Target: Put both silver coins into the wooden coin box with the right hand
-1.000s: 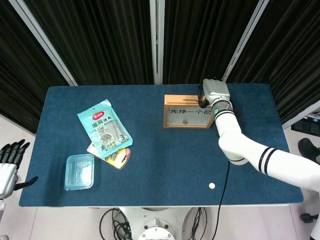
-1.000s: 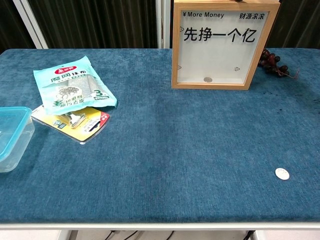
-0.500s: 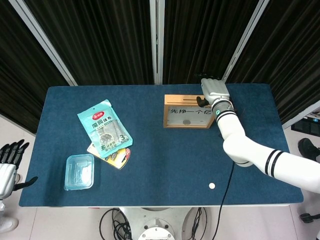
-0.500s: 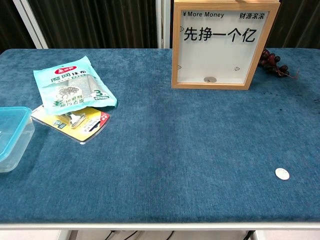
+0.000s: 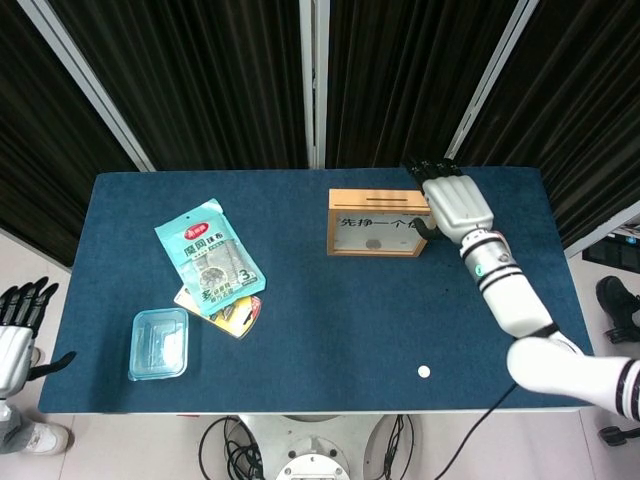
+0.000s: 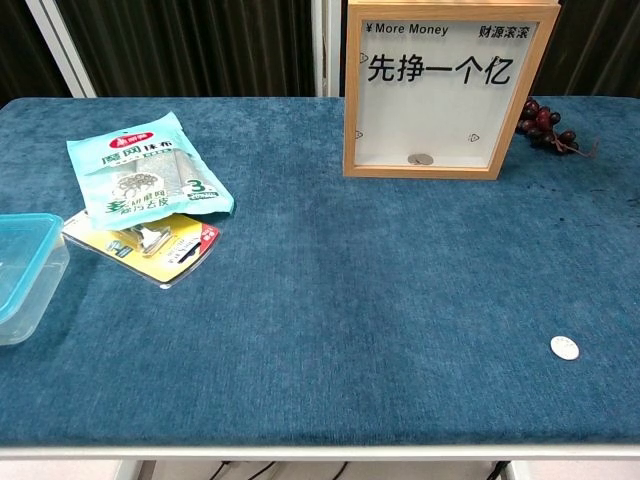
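The wooden coin box (image 5: 378,222) stands at the back of the blue table, its glass front with black lettering facing the chest view (image 6: 440,90). One silver coin (image 6: 421,159) lies at the bottom inside it. A second silver coin (image 5: 424,371) lies flat on the cloth near the front right edge, also plain in the chest view (image 6: 564,347). My right hand (image 5: 455,200) hovers beside the box's right end with fingers stretched out and nothing in it. My left hand (image 5: 18,320) hangs off the table's left side, fingers apart, holding nothing. Neither hand shows in the chest view.
A teal bag of cleaning cloths lies over a yellow packet (image 5: 235,313) on the left. A clear blue lidded container (image 5: 158,343) sits at the front left. A bunch of dark grapes (image 6: 548,125) lies right of the box.
My right hand has drawn back from over the box's top to the right, and its arm has swung out rightward. The coin inside the box has shifted slightly and settled.
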Tool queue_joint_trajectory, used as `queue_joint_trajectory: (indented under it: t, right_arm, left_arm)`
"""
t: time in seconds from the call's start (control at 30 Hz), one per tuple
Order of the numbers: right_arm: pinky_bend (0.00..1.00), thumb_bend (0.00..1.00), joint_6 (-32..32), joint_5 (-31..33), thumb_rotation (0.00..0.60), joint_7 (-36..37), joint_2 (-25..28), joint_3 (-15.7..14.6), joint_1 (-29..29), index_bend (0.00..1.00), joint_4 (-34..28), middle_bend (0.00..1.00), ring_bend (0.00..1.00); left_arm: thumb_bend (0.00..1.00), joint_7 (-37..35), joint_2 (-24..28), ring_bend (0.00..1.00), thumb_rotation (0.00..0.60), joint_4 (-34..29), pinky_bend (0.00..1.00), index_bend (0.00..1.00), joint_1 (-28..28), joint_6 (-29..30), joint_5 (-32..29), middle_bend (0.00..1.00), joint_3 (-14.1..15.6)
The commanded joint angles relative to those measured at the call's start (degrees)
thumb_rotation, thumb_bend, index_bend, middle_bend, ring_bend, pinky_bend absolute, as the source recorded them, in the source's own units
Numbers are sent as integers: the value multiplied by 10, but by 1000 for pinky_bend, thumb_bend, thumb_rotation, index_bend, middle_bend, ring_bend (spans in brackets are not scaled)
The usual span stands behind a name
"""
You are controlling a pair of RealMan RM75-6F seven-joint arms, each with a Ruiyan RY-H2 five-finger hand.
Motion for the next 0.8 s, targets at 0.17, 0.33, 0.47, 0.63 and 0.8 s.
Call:
queue_joint_trajectory:
  t: [0.17,0.33,0.47,0.63,0.8]
  right_arm:
    - [0,319,284,-604,600,132,-14,-181,-340,0,10,0,0]
    - [0,310,372,-683,600,156,-138,-215,-409,0,171,0,0]
    - [0,296,372,-702,600,169,-211,-235,-431,0,274,0,0]
    - [0,285,360,-716,600,199,-270,-253,-443,0,348,0,0]
    - [0,285,336,-724,600,217,-294,-272,-449,0,359,0,0]
  left_arm:
    - [0,32,-1,0,600,-18,0,0,0,4,0,0,-3]
    - [0,49,-6,0,600,-25,0,0,1,8,0,0,-4]
    - [0,61,-11,0,600,-25,0,0,0,6,-1,0,-5]
    - [0,66,-17,0,600,-20,0,0,-1,-1,-2,0,-1]
    - [0,57,-25,0,600,-8,0,0,1,0,-5,0,-2]
